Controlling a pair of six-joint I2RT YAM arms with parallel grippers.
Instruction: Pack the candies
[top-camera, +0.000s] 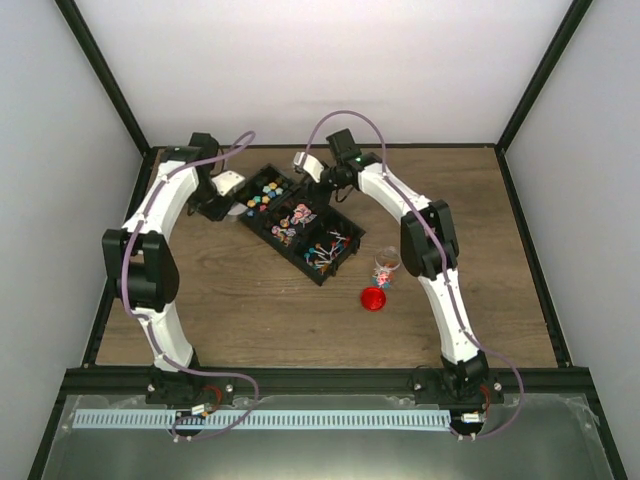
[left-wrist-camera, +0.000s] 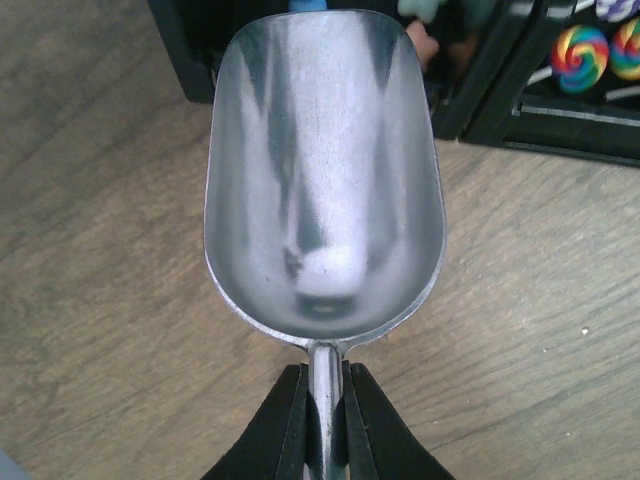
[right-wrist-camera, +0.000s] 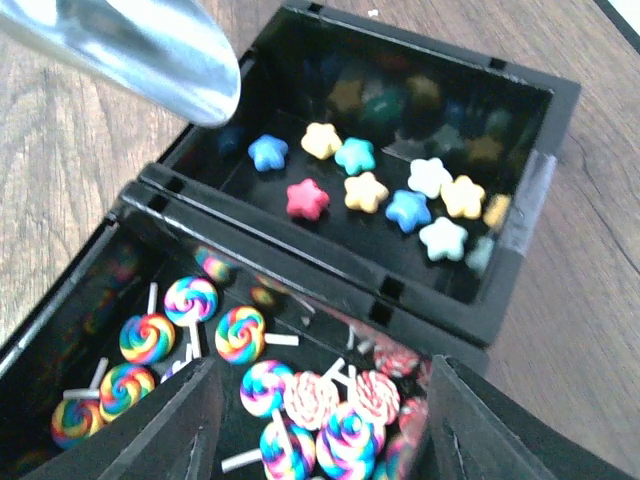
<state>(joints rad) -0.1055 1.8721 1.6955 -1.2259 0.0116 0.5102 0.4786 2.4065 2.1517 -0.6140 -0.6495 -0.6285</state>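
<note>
- Two arms reach over one wood-grained bench (top-camera: 480, 220); you will find both at the black tray (right-wrist-camera: 300, 250), which lies aslant at mid-bench.
- Item, your left gripper (left-wrist-camera: 325, 392): clamped tight on the thin stem of the scoop (left-wrist-camera: 325, 180). The scoop is silvery metal, with its bowl facing your wrist camera and its lip at the tray's outer wall, at the far-left end.
- Item, your right gripper (right-wrist-camera: 322, 370): jaws wide, with nothing held between them. It hangs over the tray, one black finger on each side of the lollipop heap. You cannot tell whether the tips touch anything.
- Lot one, star-shaped candies (right-wrist-camera: 366, 190): yellow, blue, teal and white, plus one red. They lie loose on the floor of the end compartment, the one nearest the scoop.
- Lot two, swirl lollipops (right-wrist-camera: 240, 335): rainbow spirals on short white sticks. They are heaped in the next compartment, directly under your right gripper.
- Item, jar (top-camera: 387, 266): small and clear, upright on the bench just off the tray's near-right end. It holds coloured bits too small to identify.
- Item, red lid (top-camera: 373, 298): round, lying flat on the bench just beside the jar, on the side nearer the arm bases.
</note>
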